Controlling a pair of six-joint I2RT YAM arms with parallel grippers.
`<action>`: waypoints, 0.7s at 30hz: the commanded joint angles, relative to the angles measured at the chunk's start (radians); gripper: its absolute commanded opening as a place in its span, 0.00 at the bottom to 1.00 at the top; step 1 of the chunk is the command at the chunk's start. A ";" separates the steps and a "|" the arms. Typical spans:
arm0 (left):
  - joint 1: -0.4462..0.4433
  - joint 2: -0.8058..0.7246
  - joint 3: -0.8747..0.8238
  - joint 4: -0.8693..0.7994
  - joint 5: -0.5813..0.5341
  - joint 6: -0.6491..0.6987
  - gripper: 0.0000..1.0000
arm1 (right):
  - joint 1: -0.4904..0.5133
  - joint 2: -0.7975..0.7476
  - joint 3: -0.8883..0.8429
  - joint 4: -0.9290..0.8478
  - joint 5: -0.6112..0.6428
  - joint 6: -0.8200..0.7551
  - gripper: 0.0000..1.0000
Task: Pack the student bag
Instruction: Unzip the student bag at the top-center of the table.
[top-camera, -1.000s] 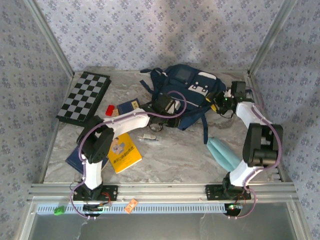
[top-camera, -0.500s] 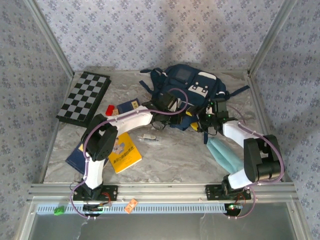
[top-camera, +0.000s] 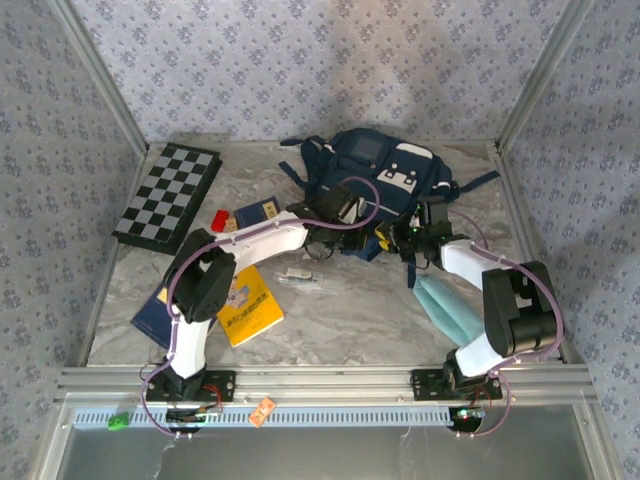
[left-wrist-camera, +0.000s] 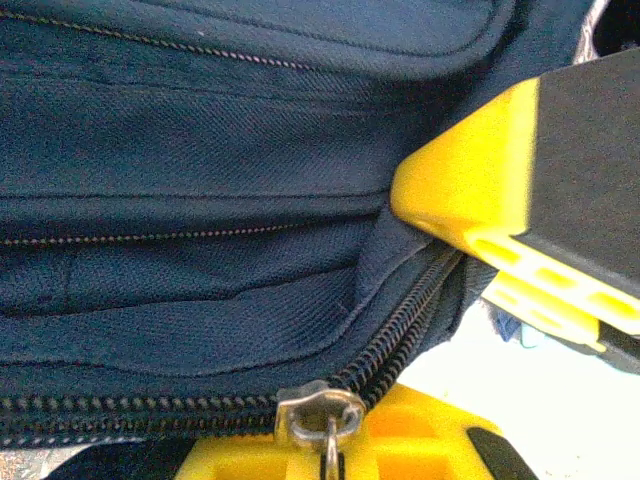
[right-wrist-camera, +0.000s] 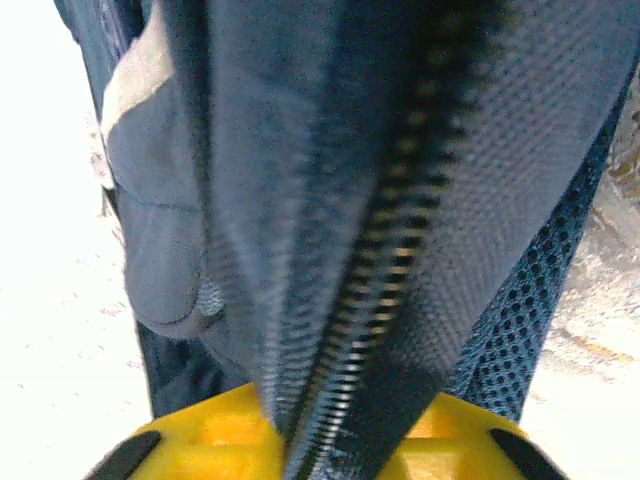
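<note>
Find the bag (top-camera: 385, 165) slumped on the worktop (top-camera: 340, 310), its near zip edge caught in both pincers: left pincer (left-wrist-camera: 330, 462) closed, seemingly on the metal zip pull (left-wrist-camera: 322, 415), right pincer (right-wrist-camera: 320, 445) pinched shut on fabric and zip teeth (right-wrist-camera: 370, 250) just beside the left one. Expect limp, light, yielding cloth, prone to folding and dragging rather than keeping shape. Judge the best hold to be the stiffer seam close beside the teeth, kept taut, with the pull drawn along it, never loose panels or straps.
</note>
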 joint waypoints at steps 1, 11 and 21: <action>-0.012 -0.031 0.077 -0.087 0.023 0.083 0.00 | -0.042 0.002 0.047 -0.086 0.038 -0.124 0.06; 0.109 -0.148 -0.104 -0.138 -0.068 0.227 0.00 | -0.183 -0.045 0.164 -0.425 -0.030 -0.500 0.00; 0.147 -0.153 -0.160 -0.059 0.002 0.227 0.00 | -0.299 0.062 0.338 -0.541 -0.085 -0.644 0.00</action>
